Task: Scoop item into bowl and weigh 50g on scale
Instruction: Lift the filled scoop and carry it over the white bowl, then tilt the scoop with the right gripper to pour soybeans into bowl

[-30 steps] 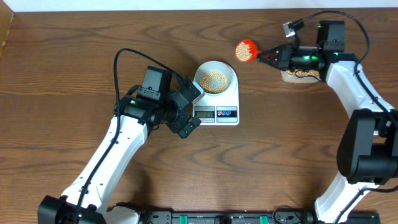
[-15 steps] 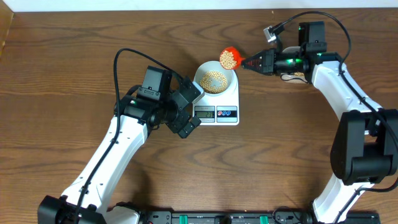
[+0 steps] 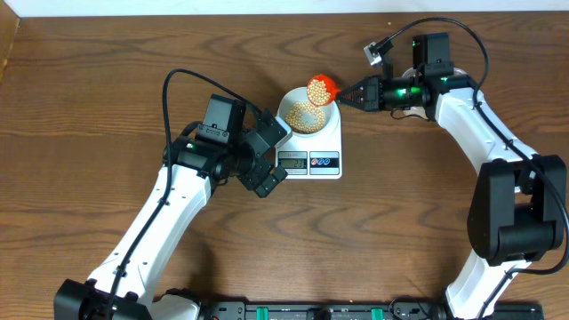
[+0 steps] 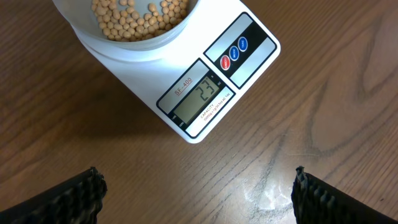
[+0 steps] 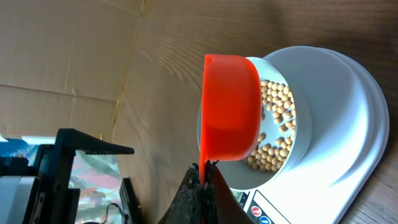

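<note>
Reaching over bowl (image 5: 308, 106) (scoop (image 3: 321, 88) held level)

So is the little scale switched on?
On. The scale has dark digits lit on its display, reading 23, and the bowl of beans sits on it.

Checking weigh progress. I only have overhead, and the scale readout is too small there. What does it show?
Observer: In the left wrist view the scale reads 23.
Operator: Pour started?
Observer: In the right wrist view the orange scoop is still held level over the bowl rim. Its mouth faces up, and its handle is pinched in the shut right gripper.
Operator: Is the left gripper holding anything?
Observer: No. Its fingers stand wide apart over bare table, short of the scale.
</note>
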Available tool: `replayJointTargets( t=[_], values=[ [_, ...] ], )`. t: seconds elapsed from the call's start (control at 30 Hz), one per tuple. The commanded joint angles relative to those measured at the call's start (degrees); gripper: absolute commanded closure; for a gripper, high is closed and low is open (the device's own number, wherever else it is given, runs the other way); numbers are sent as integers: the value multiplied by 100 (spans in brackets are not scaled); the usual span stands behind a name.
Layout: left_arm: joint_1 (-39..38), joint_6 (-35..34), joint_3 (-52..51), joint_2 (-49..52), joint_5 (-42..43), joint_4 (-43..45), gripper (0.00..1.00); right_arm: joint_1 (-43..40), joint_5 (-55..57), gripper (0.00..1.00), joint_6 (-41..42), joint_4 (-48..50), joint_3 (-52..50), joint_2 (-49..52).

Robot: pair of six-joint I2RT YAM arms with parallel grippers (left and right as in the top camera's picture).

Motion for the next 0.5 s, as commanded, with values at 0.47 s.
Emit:
replayJointTargets(
  t=[0.47],
  values=[
    [-7, 96, 129, -76, -11, -15, 2, 527, 1019, 99, -859, -367, 66, -247]
  ],
)
